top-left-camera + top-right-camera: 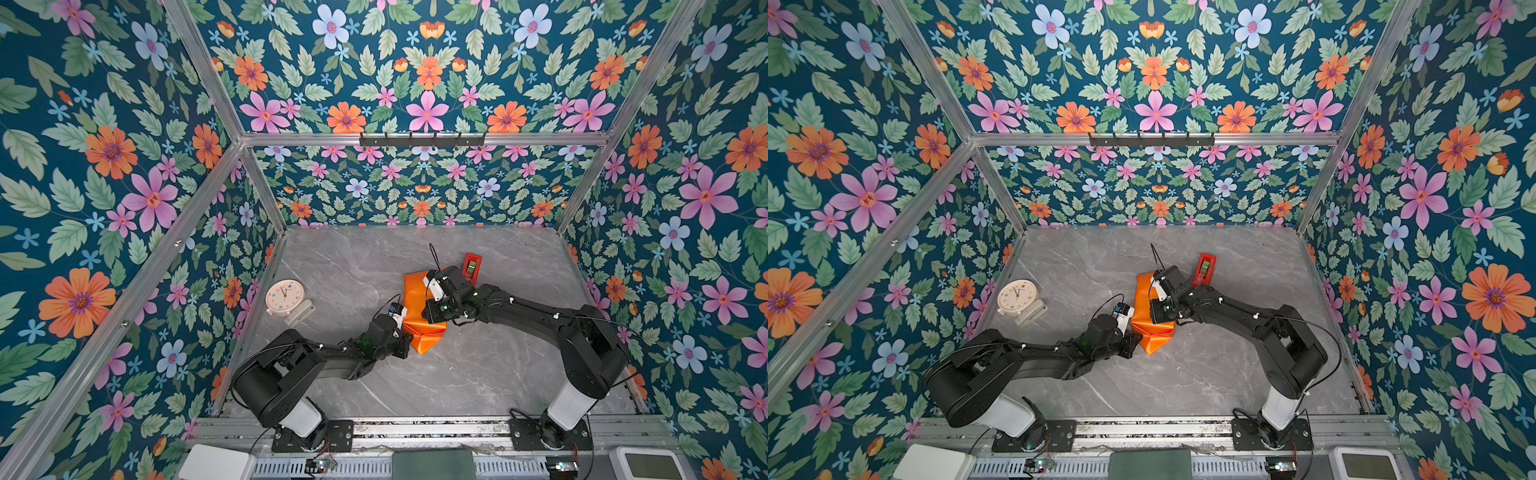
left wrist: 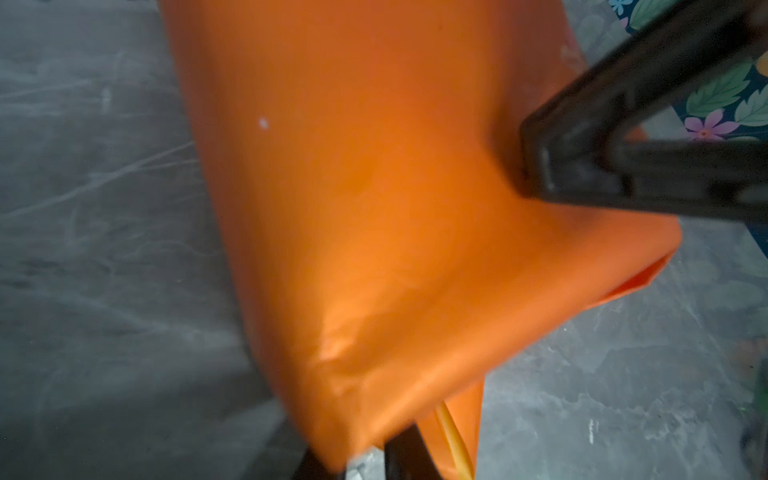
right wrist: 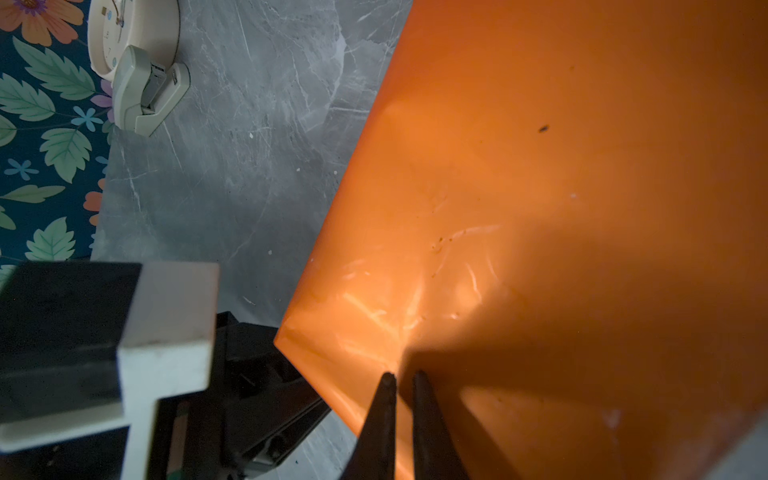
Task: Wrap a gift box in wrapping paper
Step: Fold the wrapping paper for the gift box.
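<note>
So the wrapping paper point(image 1: 415, 307) is bundled in the middle of the table point(image 1: 478, 374) with the gift box presumably hidden inside, right gripper point(image 3: 403, 376) pressing its nearly closed jaws on top to pin it, I'd guess, while the left gripper point(image 1: 406, 337) is closing on the near flap to fold it.

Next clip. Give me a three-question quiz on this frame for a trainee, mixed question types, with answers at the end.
1. True or false: the cream clock touches the wrapping paper.
2. The right end effector's fingertips are: A) wide apart in mid-air; B) close together against the paper; C) clamped on a navy box.
3. Name the red item near the paper.
Key: 1 false; 2 B; 3 the tape dispenser.
</note>
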Available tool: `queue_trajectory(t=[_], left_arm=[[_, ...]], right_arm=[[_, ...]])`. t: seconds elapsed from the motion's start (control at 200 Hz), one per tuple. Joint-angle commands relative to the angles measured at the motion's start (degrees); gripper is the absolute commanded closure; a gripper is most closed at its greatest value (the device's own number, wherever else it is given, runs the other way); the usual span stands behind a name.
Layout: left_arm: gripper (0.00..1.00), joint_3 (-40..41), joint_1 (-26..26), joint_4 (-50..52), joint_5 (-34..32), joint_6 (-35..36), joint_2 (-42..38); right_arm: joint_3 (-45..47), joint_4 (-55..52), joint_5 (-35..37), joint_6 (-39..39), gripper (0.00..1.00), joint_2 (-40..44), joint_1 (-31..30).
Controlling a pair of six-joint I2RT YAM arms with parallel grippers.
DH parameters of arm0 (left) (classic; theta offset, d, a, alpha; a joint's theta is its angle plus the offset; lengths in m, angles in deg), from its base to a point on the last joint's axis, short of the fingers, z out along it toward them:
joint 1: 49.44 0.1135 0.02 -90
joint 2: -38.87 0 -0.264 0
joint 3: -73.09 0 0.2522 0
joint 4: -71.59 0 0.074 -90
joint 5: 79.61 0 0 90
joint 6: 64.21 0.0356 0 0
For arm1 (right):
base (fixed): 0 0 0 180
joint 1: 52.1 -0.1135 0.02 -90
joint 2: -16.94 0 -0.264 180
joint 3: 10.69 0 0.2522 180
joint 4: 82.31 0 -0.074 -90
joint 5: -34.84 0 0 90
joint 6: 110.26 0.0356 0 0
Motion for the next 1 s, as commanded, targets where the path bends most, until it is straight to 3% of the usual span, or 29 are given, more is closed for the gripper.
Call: queue_trajectory(t=[0.0,0.455,0.995], left_arm=[[0.83,0.9,-0.2,-2.1,0.5,2.5,0.5],[0.87,1.0,-3.1,-2.4,-0.7,7.3,1.7],[0.94,3.1,-6.9,-4.2,-2.8,7.5,2.5]], right_arm=[[0.2,-4.9,0.0,-0.4,0.88,-0.5,-0.1],[0.3,-5.1,0.0,-0.3,0.88,-0.5,-0.2],[0.7,-4.8,0.0,-0.1,0.88,-0.4,-0.2]])
